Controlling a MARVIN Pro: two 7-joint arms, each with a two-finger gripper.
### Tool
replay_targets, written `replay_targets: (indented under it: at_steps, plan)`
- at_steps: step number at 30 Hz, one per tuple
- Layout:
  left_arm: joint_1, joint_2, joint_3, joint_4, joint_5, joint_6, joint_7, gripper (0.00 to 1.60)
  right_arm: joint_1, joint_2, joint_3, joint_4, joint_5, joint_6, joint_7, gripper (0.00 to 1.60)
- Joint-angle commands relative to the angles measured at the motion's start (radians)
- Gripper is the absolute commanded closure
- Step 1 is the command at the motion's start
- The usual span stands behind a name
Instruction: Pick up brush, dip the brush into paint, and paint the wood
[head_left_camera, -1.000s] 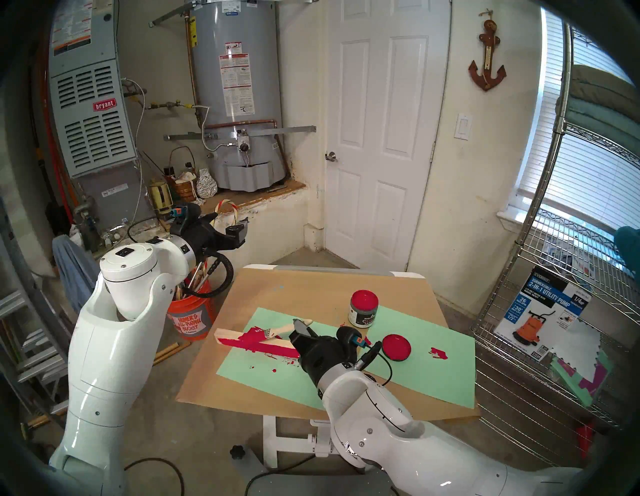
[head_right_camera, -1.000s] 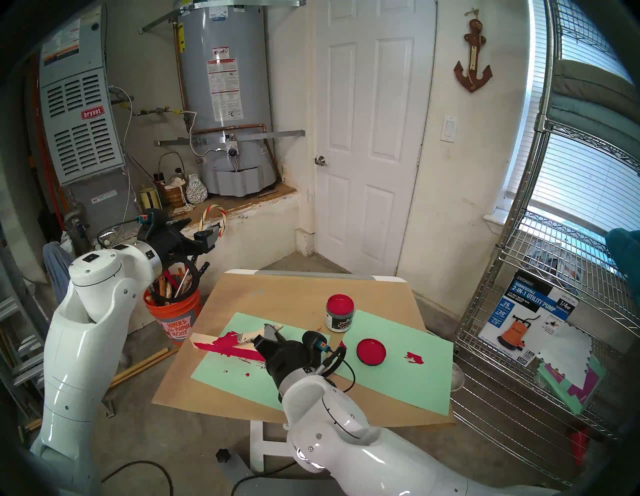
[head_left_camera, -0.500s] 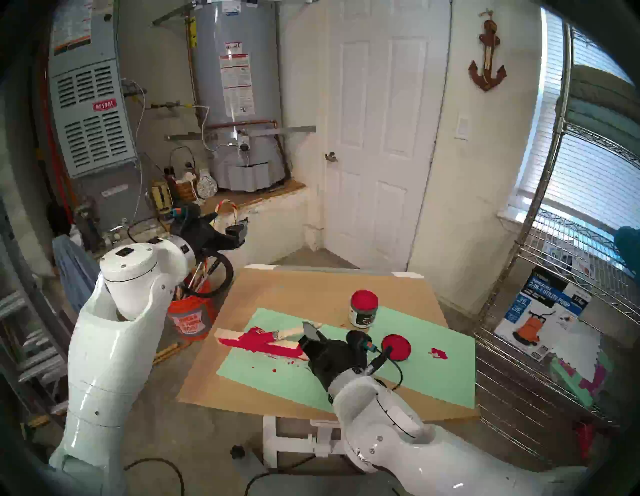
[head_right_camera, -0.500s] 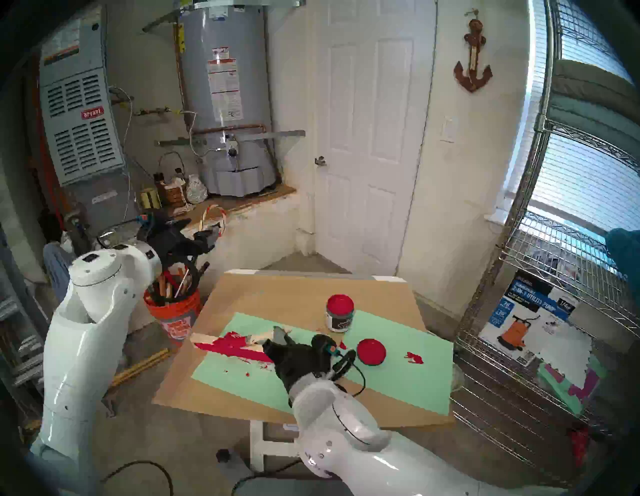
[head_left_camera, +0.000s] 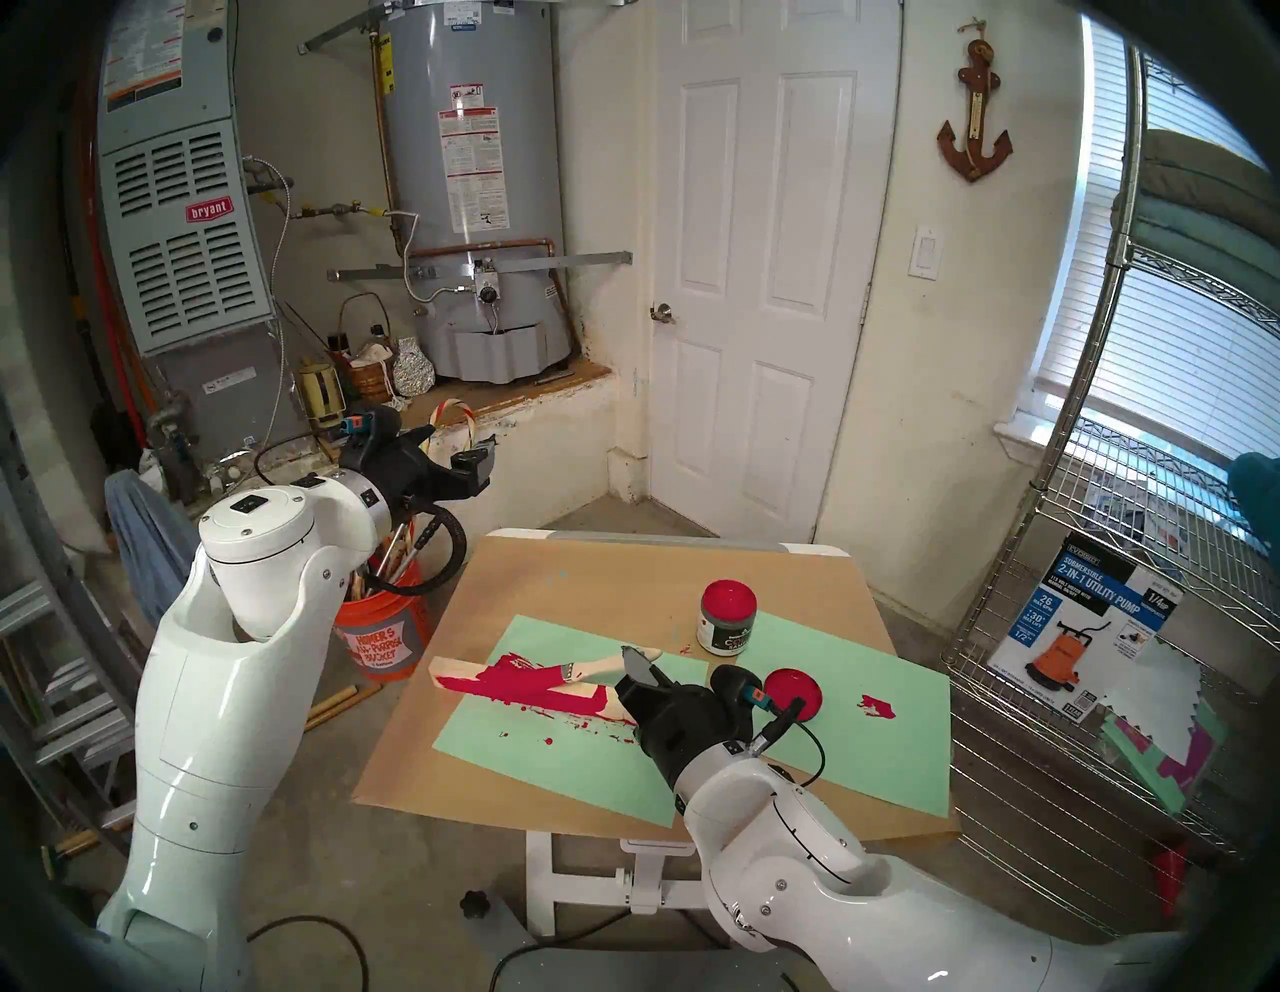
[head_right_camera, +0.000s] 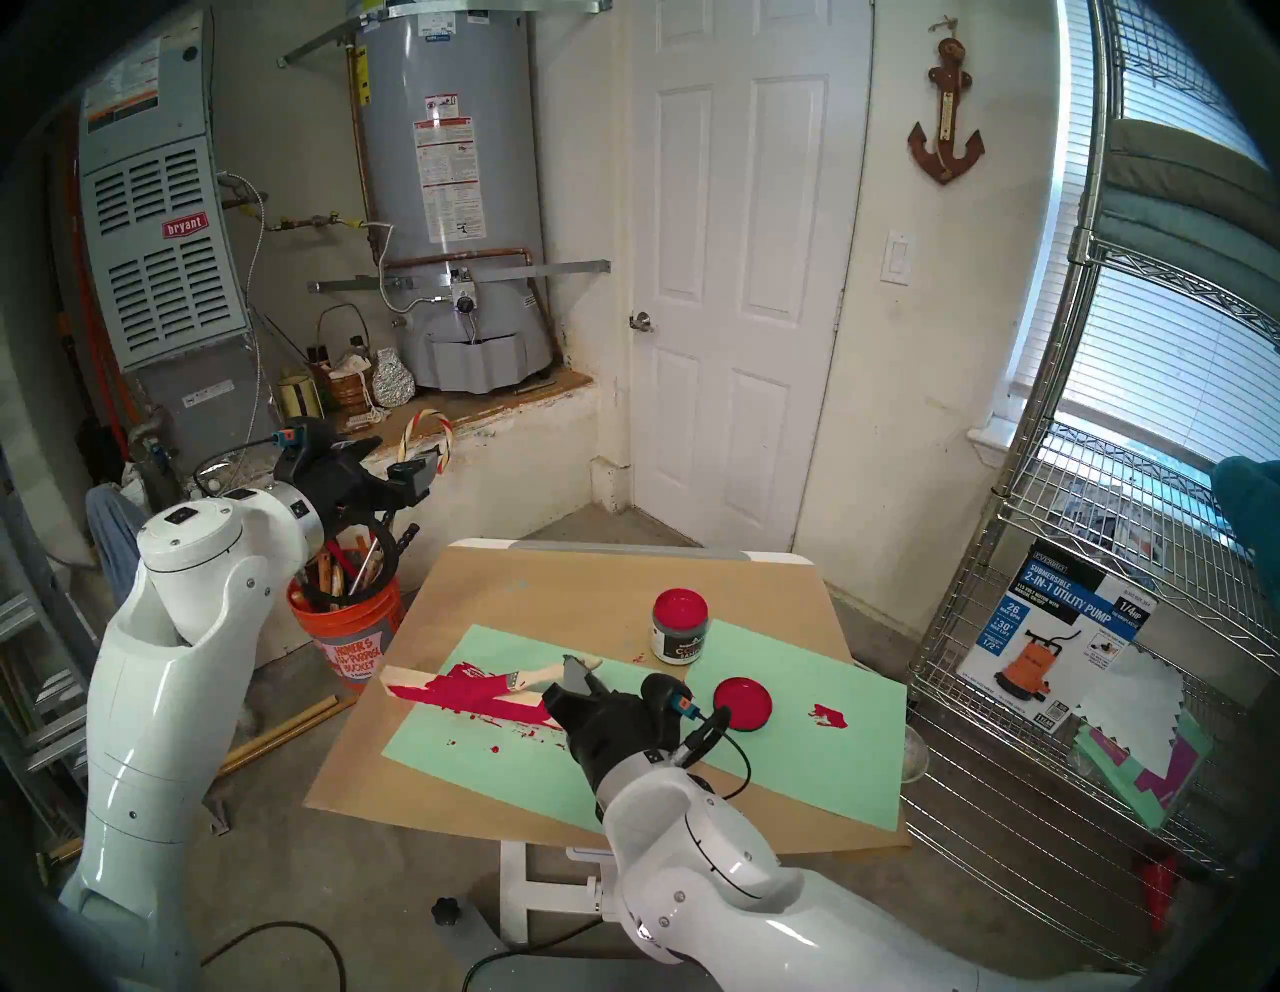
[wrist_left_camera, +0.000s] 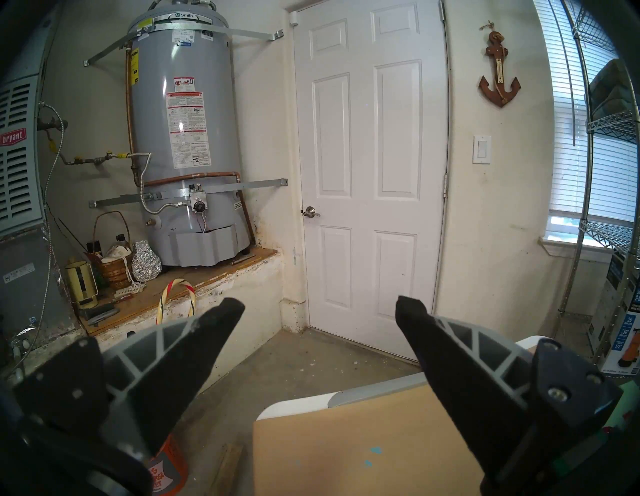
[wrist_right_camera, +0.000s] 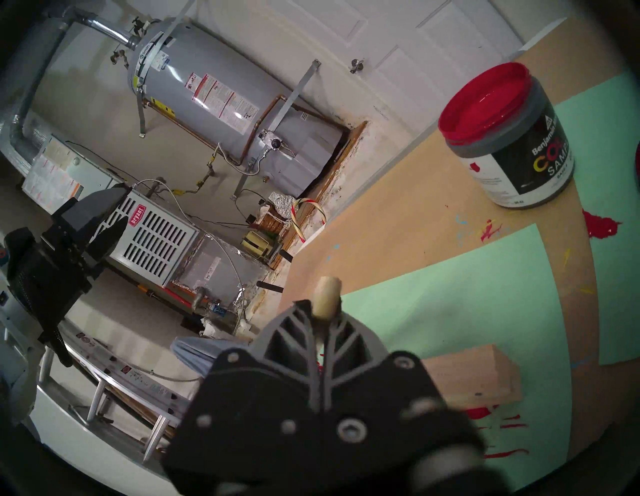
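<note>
Paintbrush (head_left_camera: 585, 668): pale wooden handle clamped between the closed fingers of the right gripper (head_left_camera: 641, 661); the handle's end sticks out past the fingertips (wrist_right_camera: 327, 298). Silver ferrule and crimson bristles lie on the painted top of the wood.
Wood bar (head_left_camera: 457, 670): lies flat on the green paper (head_left_camera: 866, 727) near the counter's left edge; left end bare and pale, most of the rest coated crimson.
Paint jar (head_left_camera: 727, 618): stands open and upright toward the counter's far edge, at the far border of the green paper; glossy crimson paint (wrist_right_camera: 485, 100) fills it to the brim.
Lid (head_left_camera: 793, 695): lies flat on the green paper, red inside facing up, just right of the right gripper's wrist.
Red smears (head_left_camera: 876, 706): on the green paper toward the counter's right edge; more spatter below the wood bar.
Left gripper (wrist_left_camera: 320, 308): fingers spread wide, holding nothing, level in the air beyond the counter's left edge, above an orange bucket (head_left_camera: 384, 637).
Counter (head_left_camera: 623, 561): covered in brown paper.
</note>
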Motion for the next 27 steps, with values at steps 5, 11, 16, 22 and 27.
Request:
replay_targets:
  at_steps: [5,11,16,22,27]
  plan:
    - [-0.013,0.001,-0.002,-0.015,0.001,-0.007,0.001,0.00,-0.018,0.028,0.009,-0.049,-0.013,-0.015,0.014,1.60]
    - [-0.013,0.002,-0.002,-0.015,0.000,-0.008,0.002,0.00,-0.032,0.047,0.022,-0.060,-0.013,-0.022,0.018,1.60]
    - [-0.013,0.003,-0.001,-0.015,-0.001,-0.008,0.002,0.00,-0.048,0.069,0.036,-0.071,-0.005,-0.024,0.024,1.60]
    - [-0.013,0.004,-0.001,-0.015,-0.002,-0.008,0.003,0.00,-0.068,0.093,0.045,-0.087,-0.010,-0.030,0.032,1.60]
    - [-0.013,0.004,-0.001,-0.015,-0.002,-0.008,0.004,0.00,-0.085,0.114,0.054,-0.105,-0.016,-0.040,0.040,1.60]
